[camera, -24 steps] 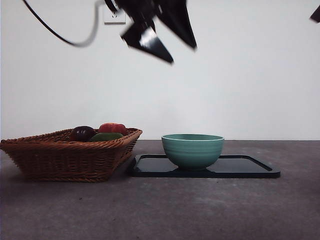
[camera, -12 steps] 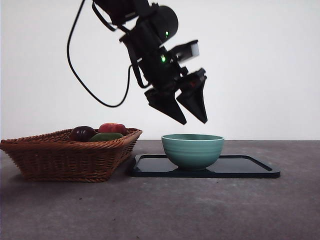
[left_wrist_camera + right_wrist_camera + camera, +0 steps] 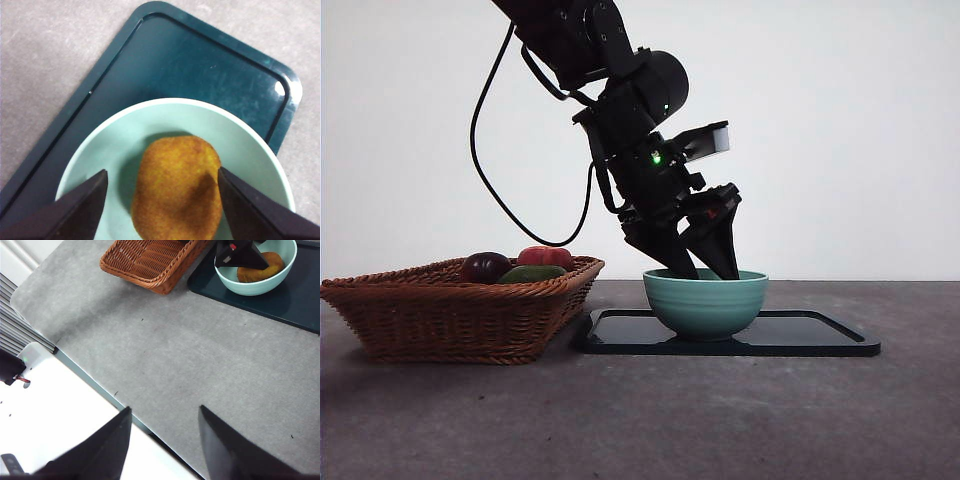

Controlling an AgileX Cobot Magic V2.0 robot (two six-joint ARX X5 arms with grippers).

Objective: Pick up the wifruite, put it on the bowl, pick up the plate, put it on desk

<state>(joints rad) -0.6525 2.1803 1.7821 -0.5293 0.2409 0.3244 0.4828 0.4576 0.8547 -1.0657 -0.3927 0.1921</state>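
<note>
The wifruite [image 3: 177, 190], orange-yellow and rounded, lies inside the teal bowl [image 3: 240, 135]. The bowl [image 3: 705, 300] stands on the plate [image 3: 820, 335], a flat dark tray on the desk [image 3: 640, 420]. My left gripper [image 3: 705, 272] dips its tips below the bowl's rim. In the left wrist view the left gripper [image 3: 161, 171] is open, one jaw on each side of the fruit. The front view hides the fruit behind the bowl wall. My right gripper [image 3: 165, 409] hangs open over the desk's near edge, holding nothing. From there I see the wifruite [image 3: 257, 271] in the bowl [image 3: 250, 287].
A wicker basket [image 3: 450, 310] stands left of the plate, close to its edge. It holds a dark purple fruit [image 3: 485, 266], a red one [image 3: 545, 257] and a green one [image 3: 532, 273]. A black cable loops from the left arm above the basket.
The left arm has come down from the top of the front view to the bowl. Its jaws, above the rim half a second ago, now reach inside it.
</note>
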